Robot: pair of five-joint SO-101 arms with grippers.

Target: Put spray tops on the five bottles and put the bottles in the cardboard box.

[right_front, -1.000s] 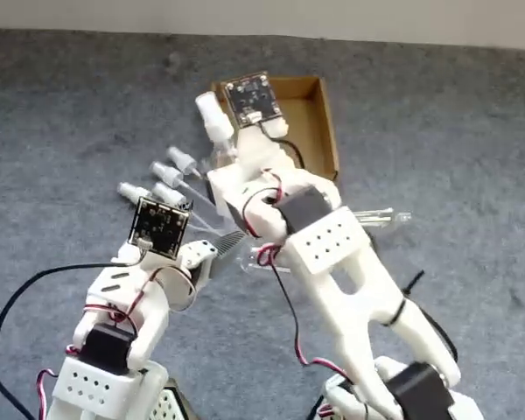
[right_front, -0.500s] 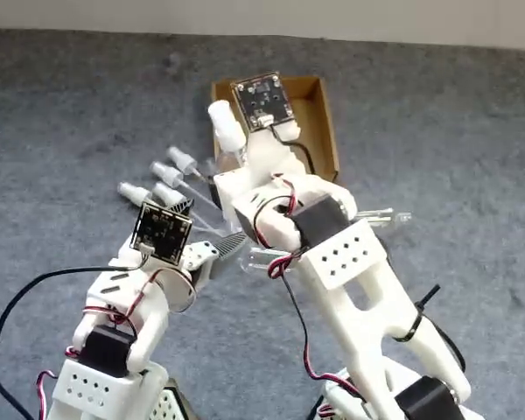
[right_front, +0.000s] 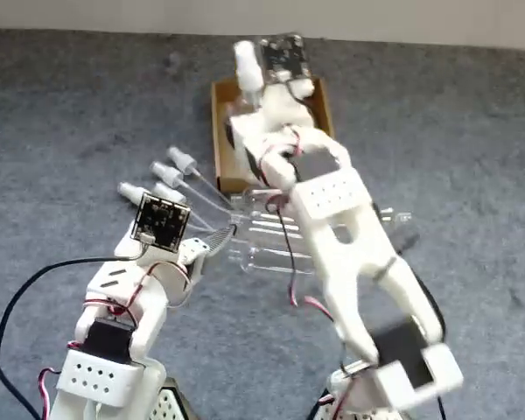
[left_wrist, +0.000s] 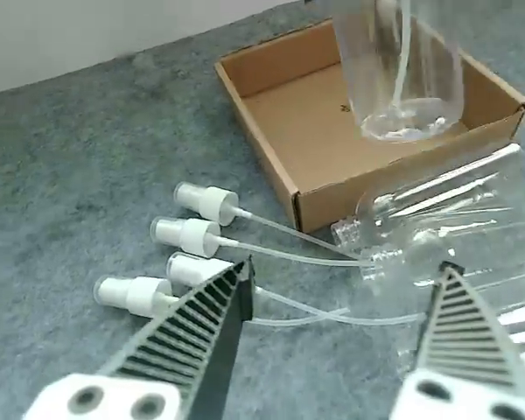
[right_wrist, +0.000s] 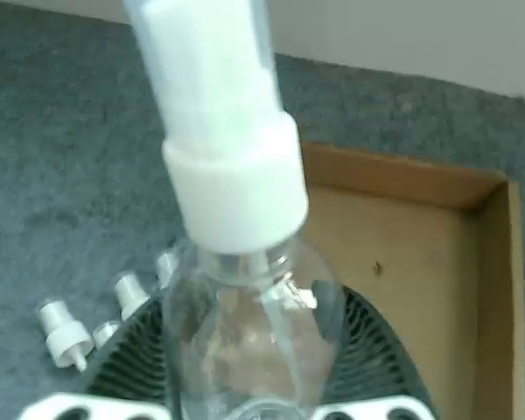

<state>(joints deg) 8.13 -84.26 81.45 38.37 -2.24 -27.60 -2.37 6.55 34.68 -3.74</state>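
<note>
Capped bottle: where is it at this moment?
The capped bottle is held in the right gripper over the cardboard box, at the far side of the table beyond the four loose spray tops.

Right gripper (right_wrist: pixel 254 363) clamped tight, left gripper (left_wrist: pixel 337 276) spread wide.

The end effector (right_wrist: pixel 254 372) grips 1 clear bottle (right_wrist: pixel 245 341) between its dark ribbed fingers (right_wrist: pixel 127 363), the white spray top (right_wrist: pixel 227 157) fitted on it. Behind lies the open cardboard box (right_wrist: pixel 420 262); loose spray tops (right_wrist: pixel 63 331) rest on the grey counter (right_wrist: pixel 70 131) beside it.
</note>
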